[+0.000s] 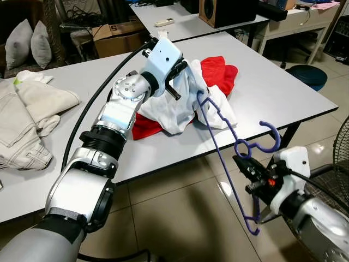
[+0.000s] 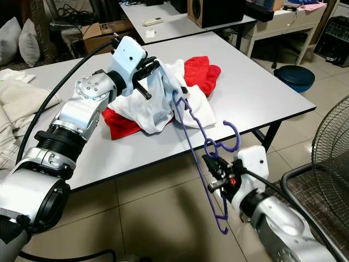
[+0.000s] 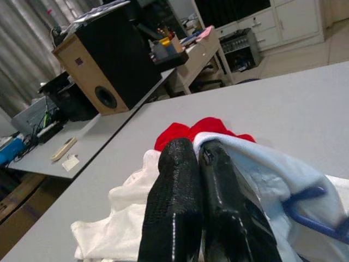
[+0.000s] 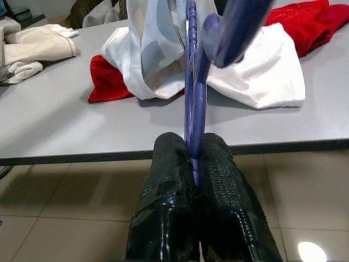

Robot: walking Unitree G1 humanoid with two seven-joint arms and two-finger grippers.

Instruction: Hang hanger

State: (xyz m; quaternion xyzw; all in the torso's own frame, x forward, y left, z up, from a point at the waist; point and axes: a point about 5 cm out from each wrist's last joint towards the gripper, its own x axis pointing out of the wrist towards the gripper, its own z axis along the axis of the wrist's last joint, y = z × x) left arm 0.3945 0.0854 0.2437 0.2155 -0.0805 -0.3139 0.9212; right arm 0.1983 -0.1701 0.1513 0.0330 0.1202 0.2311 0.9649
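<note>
A purple wire hanger [image 1: 221,147] slants from the white garment down past the table's front edge, its hook [image 1: 270,139] curling up near my right arm. My right gripper [image 1: 252,168] is shut on the hanger just below the hook, off the table's front. My left gripper [image 1: 180,76] is shut on the white garment [image 1: 182,106], holding part of it lifted above the table; the hanger's far end [image 1: 203,99] is just in front of that cloth. In the right wrist view the purple wire [image 4: 193,109] runs straight up from between the fingers [image 4: 218,164].
A red garment [image 1: 218,71] lies under and behind the white one on the grey table [image 1: 272,93]. Beige clothes [image 1: 24,117] are piled at the table's left. A fan [image 1: 341,147] stands at the right. Another table with a speaker [image 1: 226,11] is behind.
</note>
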